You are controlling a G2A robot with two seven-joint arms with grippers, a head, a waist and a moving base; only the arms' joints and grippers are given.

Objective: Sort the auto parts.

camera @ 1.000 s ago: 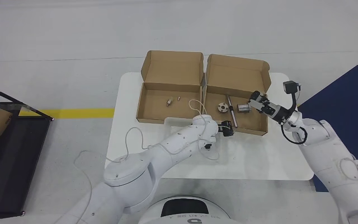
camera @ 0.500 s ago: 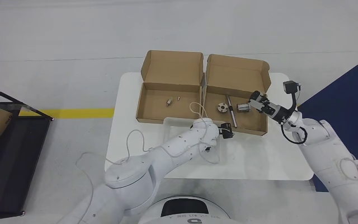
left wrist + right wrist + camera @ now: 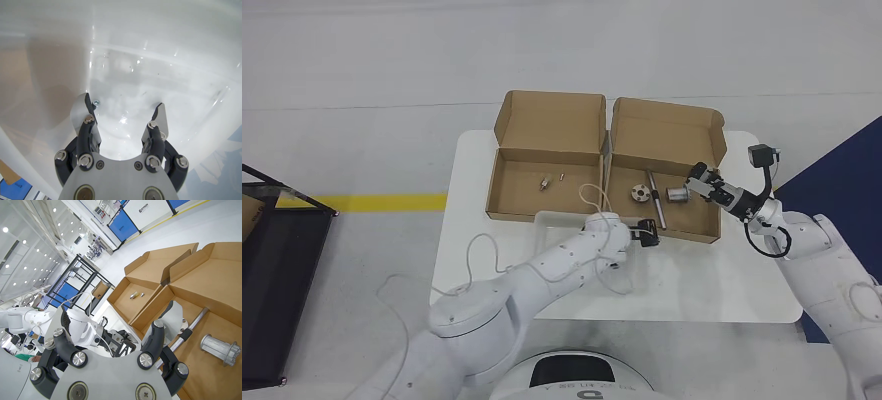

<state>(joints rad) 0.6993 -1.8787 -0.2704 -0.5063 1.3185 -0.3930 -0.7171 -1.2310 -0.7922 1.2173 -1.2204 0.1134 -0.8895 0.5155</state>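
My left gripper [image 3: 122, 103] is open inside a white translucent bin [image 3: 151, 56]. A small silver bolt [image 3: 96, 103] lies on the bin floor, right beside one fingertip [image 3: 87, 99]. In the top view this gripper [image 3: 647, 235] sits just in front of the right cardboard box [image 3: 712, 238]. My right gripper [image 3: 118, 309] is open and holds nothing; it hangs over the right box's side [image 3: 700, 184]. That box holds a metal rod [image 3: 191, 326], a ribbed cylinder [image 3: 217, 349] and a round flange [image 3: 641, 194]. The left box [image 3: 512, 212] holds two small parts [image 3: 134, 295].
Both box lids [image 3: 547, 120] stand open at the back. The white table [image 3: 712, 290] has free room along its front and right. A black metal rack [image 3: 272, 290] stands on the floor to the left, off the table.
The left arm has shifted slightly, its gripper staying in the bin in front of the right box. The right arm has not moved.
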